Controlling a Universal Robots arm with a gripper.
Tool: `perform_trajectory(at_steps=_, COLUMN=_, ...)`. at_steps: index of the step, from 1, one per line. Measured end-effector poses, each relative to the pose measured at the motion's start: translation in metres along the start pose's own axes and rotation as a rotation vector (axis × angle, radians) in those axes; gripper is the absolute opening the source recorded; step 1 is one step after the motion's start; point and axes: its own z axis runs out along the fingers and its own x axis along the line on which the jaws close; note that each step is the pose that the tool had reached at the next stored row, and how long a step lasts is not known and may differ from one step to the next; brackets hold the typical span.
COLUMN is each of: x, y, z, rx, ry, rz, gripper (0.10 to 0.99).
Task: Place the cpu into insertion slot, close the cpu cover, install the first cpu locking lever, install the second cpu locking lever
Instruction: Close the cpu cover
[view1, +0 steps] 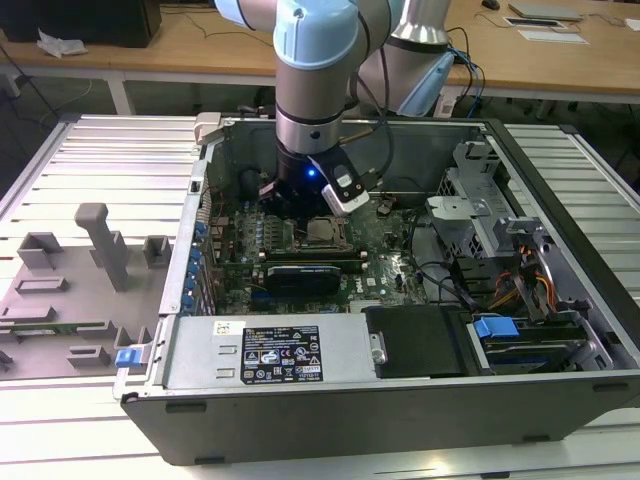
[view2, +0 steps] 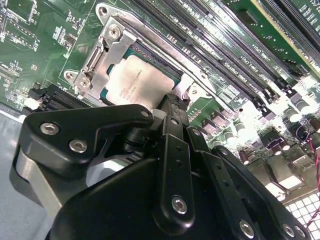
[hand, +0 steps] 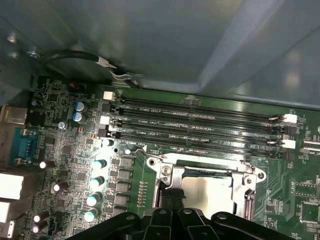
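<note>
The cpu (view2: 135, 82) lies flat in the insertion slot (hand: 200, 161), its dull silver top showing through the window of the cpu cover (view2: 107, 52), which is folded down over it. In the first wrist view the cpu (hand: 207, 192) and cover (hand: 248, 182) sit just past the black fingers. My gripper (view2: 176, 102) is shut, and its tip is down at one edge of the socket by a silver lever bar (view2: 165, 42). A thin wire lever end (hand: 150, 160) curls at the socket corner. In the exterior view the gripper (view1: 290, 205) hangs low beside the socket (view1: 322, 232).
Long black memory slots (hand: 200, 122) run alongside the socket. A long black card (view1: 305, 275) stands on the green motherboard (view1: 390, 260). The case walls (view1: 190, 250), a drive cage (view1: 470, 215), cables (view1: 530, 280) and a power supply (view1: 270, 350) ring the work area.
</note>
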Motion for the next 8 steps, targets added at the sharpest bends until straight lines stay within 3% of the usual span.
perform_trajectory(at_steps=8, x=-0.0043, y=-0.0001, z=-0.0022, rx=0.000, ry=-0.0002, rz=0.002, gripper=0.106)
